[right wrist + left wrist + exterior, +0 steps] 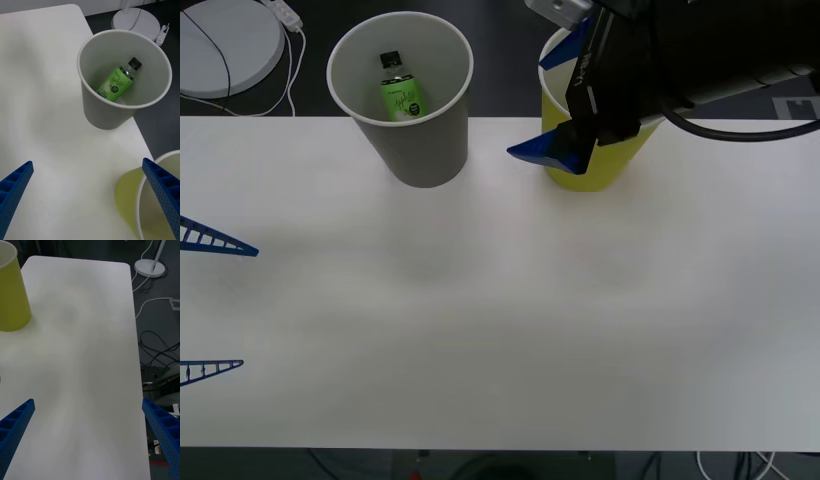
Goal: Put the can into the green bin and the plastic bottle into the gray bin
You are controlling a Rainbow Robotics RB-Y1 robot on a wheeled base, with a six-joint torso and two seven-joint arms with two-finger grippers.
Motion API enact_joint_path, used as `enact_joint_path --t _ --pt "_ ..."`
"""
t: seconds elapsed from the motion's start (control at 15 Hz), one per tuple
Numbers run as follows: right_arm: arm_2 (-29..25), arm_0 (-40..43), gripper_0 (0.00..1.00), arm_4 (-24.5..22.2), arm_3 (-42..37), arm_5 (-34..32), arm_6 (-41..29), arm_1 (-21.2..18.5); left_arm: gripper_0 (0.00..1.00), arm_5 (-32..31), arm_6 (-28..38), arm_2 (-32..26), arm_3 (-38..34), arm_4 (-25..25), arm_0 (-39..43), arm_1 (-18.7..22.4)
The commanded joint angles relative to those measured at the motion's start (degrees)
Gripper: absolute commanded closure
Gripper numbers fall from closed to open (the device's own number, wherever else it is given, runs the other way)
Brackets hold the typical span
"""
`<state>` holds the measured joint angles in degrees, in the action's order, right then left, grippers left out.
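Right hand (pixel 558 100) spread wide, empty, over yellow-green paper cup (pixel 605 165) upper right. Small green plastic bottle (pixel 400 95) lies inside gray paper cup (pixel 415 150). Lift straight, avoid clipping rim. Left hand (pixel 208 305) wide, lower left.

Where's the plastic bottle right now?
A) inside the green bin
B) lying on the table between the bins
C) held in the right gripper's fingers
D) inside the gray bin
D: the plastic bottle leans inside the gray bin, cap up, while the right gripper hangs open by the green bin with nothing between its fingers.
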<state>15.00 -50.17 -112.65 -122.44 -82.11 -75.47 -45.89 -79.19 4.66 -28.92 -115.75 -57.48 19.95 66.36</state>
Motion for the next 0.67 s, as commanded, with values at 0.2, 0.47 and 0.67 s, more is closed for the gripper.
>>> enact_joint_path --t 0.2,0.47,0.67 --pt "-5.8 13.2 0.00 5.5 -6.6 5.6 6.1 -6.0 0.00 0.0 0.0 0.0 0.0 0.0 0.0 0.0" --pt "-11.3 24.7 0.00 12.5 -9.0 10.2 13.9 -10.1 0.00 0.0 0.0 0.0 0.0 0.0 0.0 0.0" --pt "-14.6 33.0 0.00 13.1 -11.5 13.6 21.2 -11.6 0.00 0.0 0.0 0.0 0.0 0.0 0.0 0.0"
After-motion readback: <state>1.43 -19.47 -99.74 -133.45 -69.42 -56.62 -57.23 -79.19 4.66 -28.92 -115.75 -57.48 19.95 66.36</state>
